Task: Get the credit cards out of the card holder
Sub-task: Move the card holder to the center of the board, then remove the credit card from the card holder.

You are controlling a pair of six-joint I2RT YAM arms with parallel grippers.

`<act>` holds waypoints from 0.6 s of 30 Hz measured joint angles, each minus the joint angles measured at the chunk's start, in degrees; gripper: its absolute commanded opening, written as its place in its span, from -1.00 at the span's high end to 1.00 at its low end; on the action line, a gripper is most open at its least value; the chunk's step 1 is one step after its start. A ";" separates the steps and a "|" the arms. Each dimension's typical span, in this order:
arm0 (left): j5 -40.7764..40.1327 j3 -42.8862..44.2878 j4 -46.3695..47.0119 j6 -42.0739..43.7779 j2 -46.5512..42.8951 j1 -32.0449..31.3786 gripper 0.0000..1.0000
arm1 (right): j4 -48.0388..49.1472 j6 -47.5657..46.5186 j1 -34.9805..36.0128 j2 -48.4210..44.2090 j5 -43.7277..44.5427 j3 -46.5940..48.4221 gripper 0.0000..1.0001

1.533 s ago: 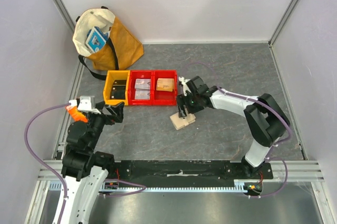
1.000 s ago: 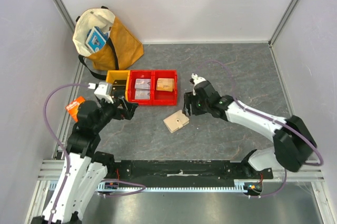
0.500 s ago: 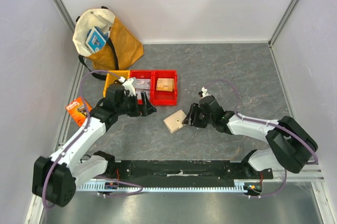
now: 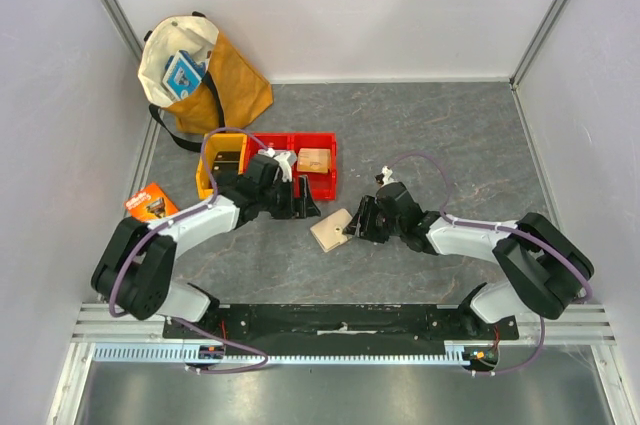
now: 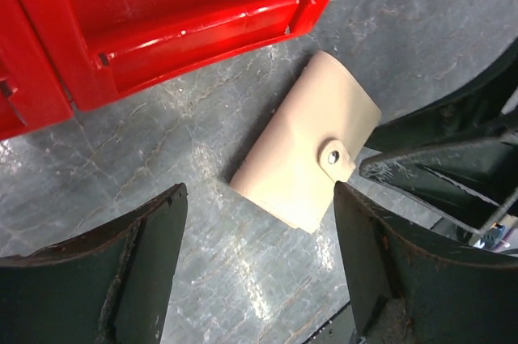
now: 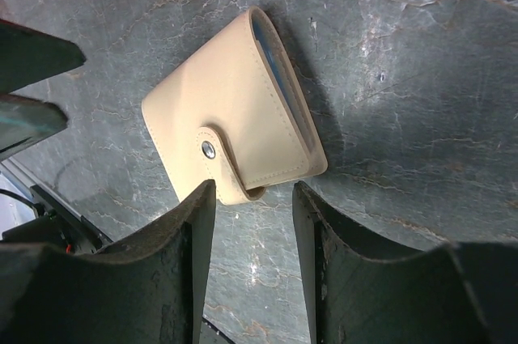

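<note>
— What sits on the grey surface [image 4: 450, 145]?
— Near the red bin [image 4: 330, 160], the beige card holder [image 4: 329, 232] lies flat, snapped shut.
— And the arms?
— The left claw [image 4: 306, 207] is spread wide just beside it; the right claw [image 4: 362, 223] is spread, straddling its tab end.
</note>
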 measured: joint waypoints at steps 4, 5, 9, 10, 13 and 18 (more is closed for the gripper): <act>-0.81 1.05 1.77 -0.04 4.83 -1.16 -0.46 | 0.02 -0.02 0.00 0.04 0.28 0.00 0.01; -0.81 1.22 2.21 -0.04 5.95 -1.55 -0.46 | 0.02 -0.02 0.00 0.09 0.39 0.00 0.01; -0.85 1.49 3.56 -0.17 9.35 -3.45 -0.35 | -0.07 -0.28 0.00 0.11 0.68 0.00 0.01; -0.87 1.49 4.11 -0.31 9.92 -3.98 -0.32 | -0.11 -0.42 0.00 0.11 0.74 0.00 0.01; -0.94 1.49 5.75 -1.01 10.69 -5.38 -0.24 | -0.57 -0.76 0.00 0.13 1.05 0.00 0.01; -1.84 -0.44 9.16 -4.20 10.71 -7.74 -0.06 | -2.23 -2.75 -0.11 0.66 1.79 0.50 0.01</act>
